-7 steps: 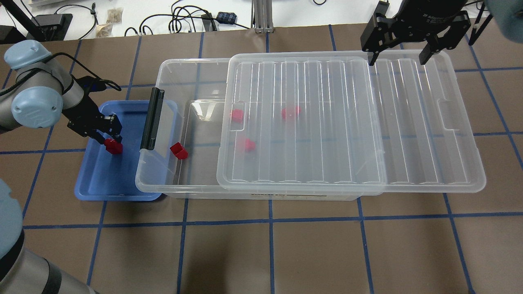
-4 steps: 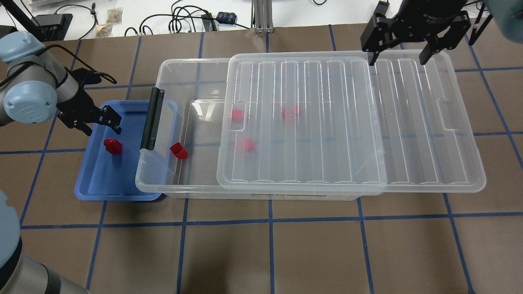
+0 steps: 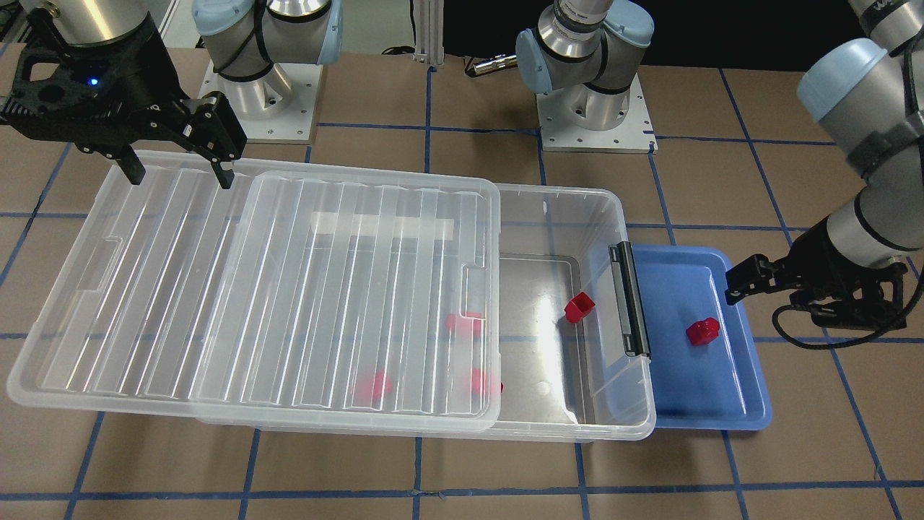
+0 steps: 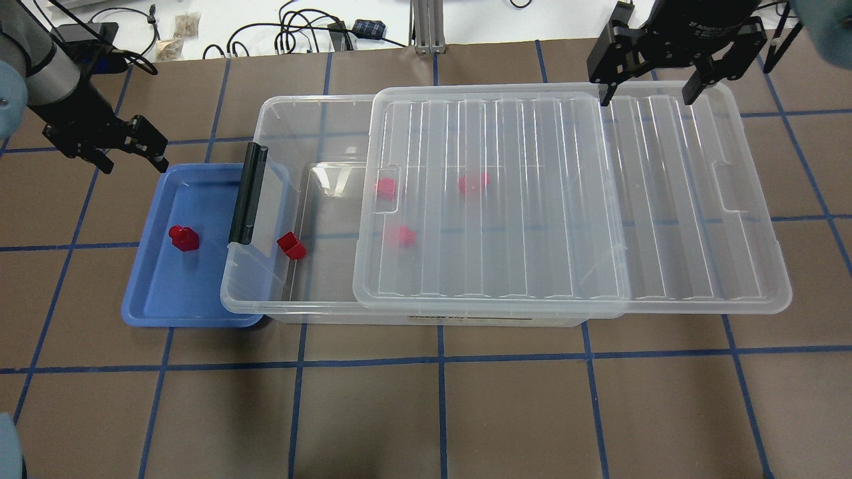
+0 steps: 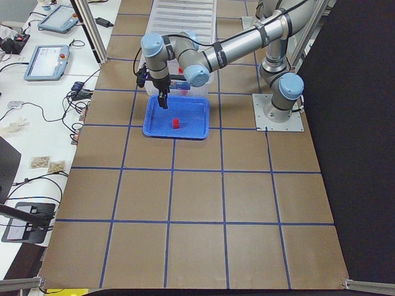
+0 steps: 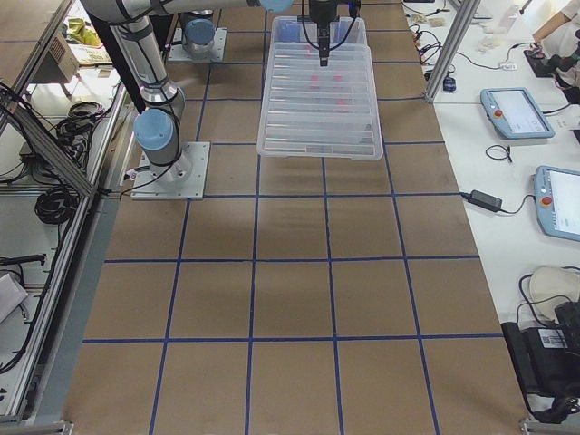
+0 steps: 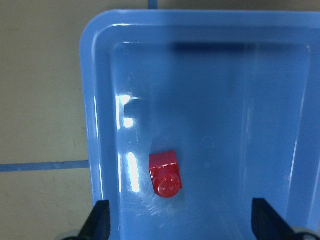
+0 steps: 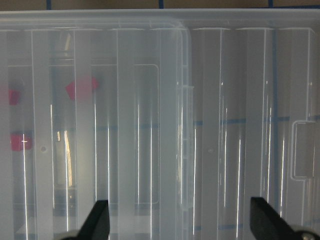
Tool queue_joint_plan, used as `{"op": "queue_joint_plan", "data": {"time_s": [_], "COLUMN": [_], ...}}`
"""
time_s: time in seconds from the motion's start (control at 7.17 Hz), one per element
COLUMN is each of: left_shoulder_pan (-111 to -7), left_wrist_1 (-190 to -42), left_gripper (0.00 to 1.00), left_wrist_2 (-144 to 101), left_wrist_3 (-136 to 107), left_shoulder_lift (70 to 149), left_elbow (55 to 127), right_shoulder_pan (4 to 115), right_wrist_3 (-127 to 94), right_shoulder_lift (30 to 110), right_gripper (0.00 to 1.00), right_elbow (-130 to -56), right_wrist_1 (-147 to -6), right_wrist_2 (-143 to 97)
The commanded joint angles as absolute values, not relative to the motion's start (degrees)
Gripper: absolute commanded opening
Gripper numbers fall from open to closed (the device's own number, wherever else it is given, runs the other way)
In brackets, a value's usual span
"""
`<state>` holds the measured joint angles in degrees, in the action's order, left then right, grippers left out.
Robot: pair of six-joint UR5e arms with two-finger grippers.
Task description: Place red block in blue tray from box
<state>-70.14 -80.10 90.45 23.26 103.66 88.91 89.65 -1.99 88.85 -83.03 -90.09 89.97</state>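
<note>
Pulling away past the far corner of the blue tray (image 4: 166, 299) with the left gripper (image 4: 132, 161) spread and empty, leaving the red block (image 4: 183, 237) released on the tray floor beside the box (image 4: 299, 113), seemingly finishing the placement, with the right gripper (image 4: 649, 100) spread above the lid (image 4: 499, 219).

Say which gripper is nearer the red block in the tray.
Left. The left gripper hovers beside the tray, near the red block; the right gripper hangs over the lid, across the box.
</note>
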Motion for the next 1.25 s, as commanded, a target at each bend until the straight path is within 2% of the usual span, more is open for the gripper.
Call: {"op": "queue_joint_plan", "data": {"time_s": [0.0,0.7,1.12], "left_shoulder_pan": [-76.08,-90.33,-90.1], "left_wrist_1": [-81.91,-87.36,-88.5], "left_gripper": [1.0,1.0,1.0], "left_wrist_2": [92.62,91.58,91.94], "left_wrist_3": [20.14,10.11,12.56], "left_shoulder_lift": [98.2,91.85,89.74], "left_elbow": [87.89,89.73,90.7], "right_shoulder_pan": [89.65,89.65,89.65], "right_wrist_3": [-2.11,-2.29,-2.29], "right_shoulder_lift": [88.86,88.86,88.86], "right_gripper": [1.0,1.0,1.0], "right_elbow": [-83.06,-83.14,-83.06], "right_wrist_1": [-90.09,-90.09,-90.09], "right_wrist_2": [89.91,90.08,90.09]}}
